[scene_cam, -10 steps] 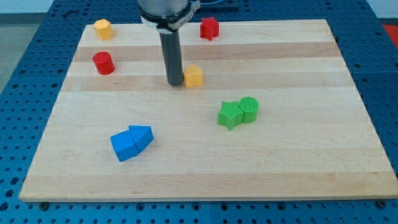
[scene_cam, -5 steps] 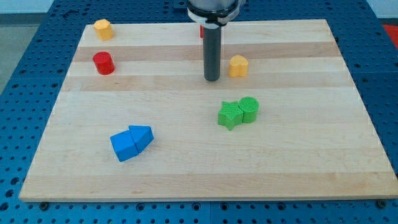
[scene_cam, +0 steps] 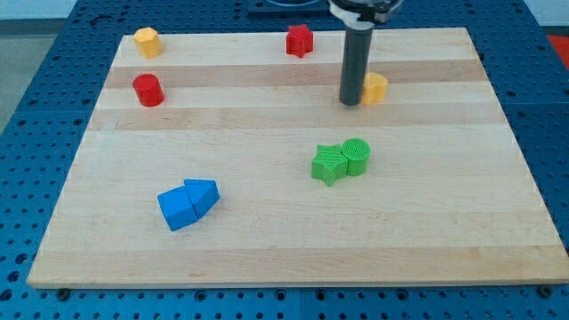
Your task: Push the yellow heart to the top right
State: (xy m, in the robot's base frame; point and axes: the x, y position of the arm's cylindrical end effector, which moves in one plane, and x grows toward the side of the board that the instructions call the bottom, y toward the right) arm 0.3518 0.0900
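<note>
camera view: my tip (scene_cam: 351,102) touches the left side of the yellow heart (scene_cam: 376,87), right of centre on the far part of the wooden surface (scene_cam: 267,240). no pincer shows here. mid-push; next, drive rightward and farther toward the far right corner.

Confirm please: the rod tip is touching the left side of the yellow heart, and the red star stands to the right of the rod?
One detail is wrong. In the camera view the red star stands to the view's left of the rod, near the top edge. The rest holds: my tip is against the left side of the yellow heart.
</note>
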